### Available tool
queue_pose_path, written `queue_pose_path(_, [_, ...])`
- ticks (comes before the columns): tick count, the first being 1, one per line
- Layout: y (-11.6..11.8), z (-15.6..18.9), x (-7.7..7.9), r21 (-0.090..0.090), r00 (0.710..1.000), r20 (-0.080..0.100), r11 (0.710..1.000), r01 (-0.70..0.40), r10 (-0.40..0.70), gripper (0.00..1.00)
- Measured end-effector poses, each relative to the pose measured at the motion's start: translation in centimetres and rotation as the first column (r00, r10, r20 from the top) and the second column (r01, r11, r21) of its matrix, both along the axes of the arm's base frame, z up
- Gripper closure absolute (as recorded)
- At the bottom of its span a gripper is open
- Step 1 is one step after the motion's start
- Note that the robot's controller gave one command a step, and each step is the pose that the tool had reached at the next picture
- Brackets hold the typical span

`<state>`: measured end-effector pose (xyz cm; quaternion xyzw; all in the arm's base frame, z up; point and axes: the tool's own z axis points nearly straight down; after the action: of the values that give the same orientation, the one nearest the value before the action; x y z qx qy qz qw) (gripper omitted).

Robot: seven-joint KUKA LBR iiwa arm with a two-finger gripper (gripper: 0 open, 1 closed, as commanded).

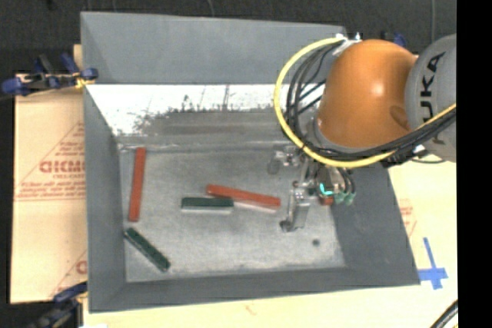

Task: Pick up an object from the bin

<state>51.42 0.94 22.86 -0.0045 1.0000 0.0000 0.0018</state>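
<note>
Your arm reaches into the grey bin [231, 57] from the right, its orange cover [365, 92] and looped cables [286, 88] hanging over the bin's right half. Below them the gripper [290, 217] points down at the bin floor, right of centre. You cannot tell from this angle whether it is open or closed, and nothing shows in its grasp.

The thing nearest to it is a flat red bar [244, 197], lying almost level across the middle of the floor; its right end sits just beside the gripper, to the gripper's left. A dark green bar [206, 204] lies at the red bar's left end, touching or overlapping it.

Well apart, along the left wall, you have a red stick [137, 182] lying lengthwise, and below it, in the near left corner, a second dark green bar [146, 250] set at a slant.
</note>
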Motion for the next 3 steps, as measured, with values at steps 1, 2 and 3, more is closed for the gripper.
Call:
queue_pose_path(1, [4.5,-2.7,3.0,0.0,1.0,0.007,1.0,0.03,-0.03,0.0])
queue_pose_path(2, [7.6,-4.2,7.6,0.005,0.996,-0.001,0.996,0.091,-0.091,0.0])
queue_pose_path(3, [6.2,-9.0,7.8,0.002,0.994,0.008,0.994,0.107,-0.107,0.0])
